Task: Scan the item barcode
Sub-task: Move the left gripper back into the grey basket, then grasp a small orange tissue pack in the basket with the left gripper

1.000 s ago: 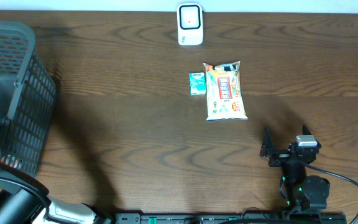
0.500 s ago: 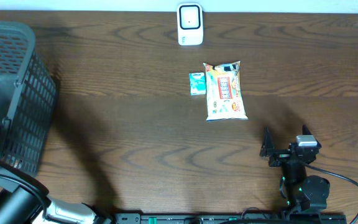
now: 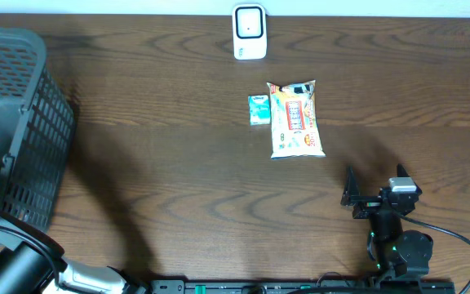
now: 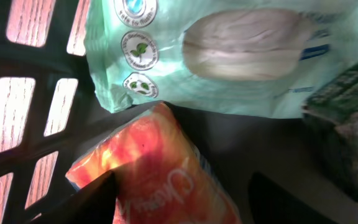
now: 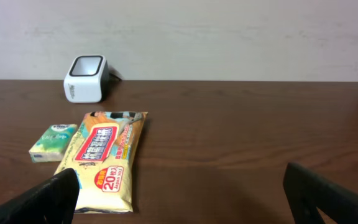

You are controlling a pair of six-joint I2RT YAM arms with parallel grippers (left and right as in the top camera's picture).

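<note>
Orange packet (image 4: 148, 155): between my left gripper (image 4: 182, 190)'s fingers (inside basket (image 3: 31, 122)), long axis diagonal.
Left jaws: apart, nothing clamped.

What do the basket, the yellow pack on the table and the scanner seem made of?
Basket: likely rigid black plastic, matte; moulded lattice walls. Yellow pack: thin printed plastic film, slightly glossy; it lies flat with crinkled ends. Scanner: apparently hard white plastic, smooth; rounded moulded shell with a dark window.

Overhead straight down on table (image 3: 178, 180); right wrist low, facing far, shares scanner (image 5: 86, 77); left wrist close inside basket (image 3: 23, 106).
</note>
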